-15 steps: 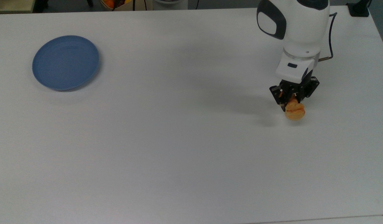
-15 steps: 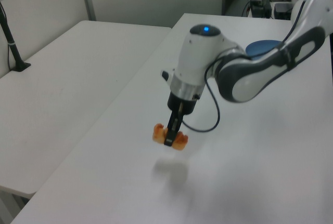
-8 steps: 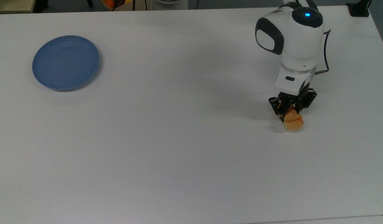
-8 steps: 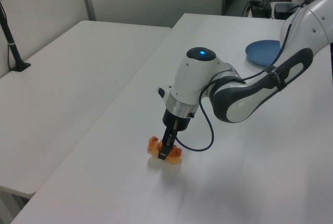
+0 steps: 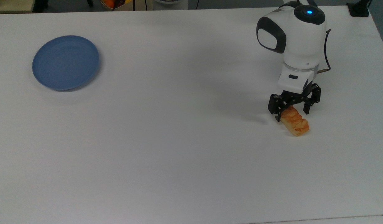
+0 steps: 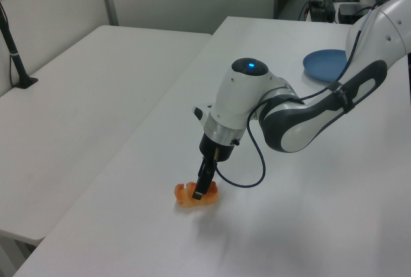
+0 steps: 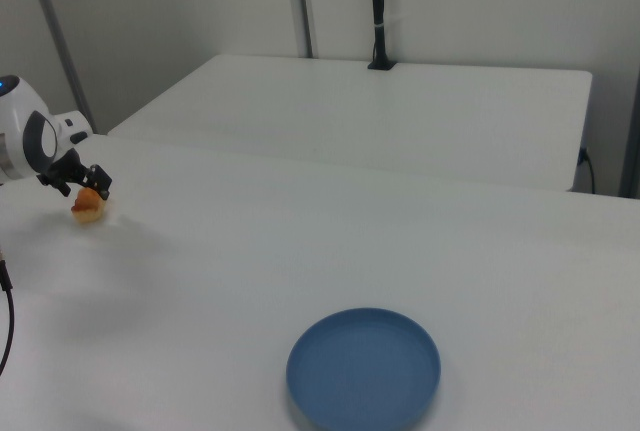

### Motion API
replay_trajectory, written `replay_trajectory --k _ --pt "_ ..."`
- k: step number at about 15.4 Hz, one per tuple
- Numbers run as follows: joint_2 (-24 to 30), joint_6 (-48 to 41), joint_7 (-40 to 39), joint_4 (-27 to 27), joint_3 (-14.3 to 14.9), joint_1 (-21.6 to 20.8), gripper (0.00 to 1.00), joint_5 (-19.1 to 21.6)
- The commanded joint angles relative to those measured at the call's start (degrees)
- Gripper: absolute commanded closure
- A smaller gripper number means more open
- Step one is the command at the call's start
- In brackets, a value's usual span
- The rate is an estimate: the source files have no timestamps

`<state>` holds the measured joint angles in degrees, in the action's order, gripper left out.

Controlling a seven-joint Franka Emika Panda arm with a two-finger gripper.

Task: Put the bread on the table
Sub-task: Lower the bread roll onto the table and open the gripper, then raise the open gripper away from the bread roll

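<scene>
Bread [image 5: 294,121]: seen lying flat on the table [image 5: 179,140], ridged top up, at the top view's right side, well apart from the plate; in the left view it [image 6: 190,196] sits near the table's near left edge.
Bread's lie: set at a slant in the top view, one end tucked between the fingers, the other end pointing to the lower right.
Gripper [image 5: 293,109]: held low over the bread's upper end, fingers spread to either side of it; a gap is seen between the right fingertip and the roll in the top view.
Gripper from the left view [image 6: 200,190]: pointed down at a slant; one dark finger is seen in front of the bread, so touch cannot be told there.
Gripper from the right view [image 7: 82,187]: found at the far left, the bread [image 7: 88,206] just under it on the white top.
Arm [image 5: 292,37]: white with black joints, a blue light lit on its top, reaching in from the top view's upper right.
Plate [image 5: 66,62]: blue, round, at the top view's upper left, nothing lying on it.
Second table [image 7: 380,116]: white, standing beyond the first one in the right view.
</scene>
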<state>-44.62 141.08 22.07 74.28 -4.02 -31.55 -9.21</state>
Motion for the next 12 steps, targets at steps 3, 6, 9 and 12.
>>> replay_trajectory --k 3,6,9,12 --pt "10.94 -9.39 1.75 4.99 -1.34 1.84 0.0 -0.81" --pt "19.89 -17.4 1.93 9.11 -3.79 6.48 0.0 0.76" --pt "30.18 -23.99 2.01 14.74 -3.89 9.48 0.0 5.41" --pt "37.31 -33.65 2.1 15.55 -3.89 14.57 0.0 11.56"
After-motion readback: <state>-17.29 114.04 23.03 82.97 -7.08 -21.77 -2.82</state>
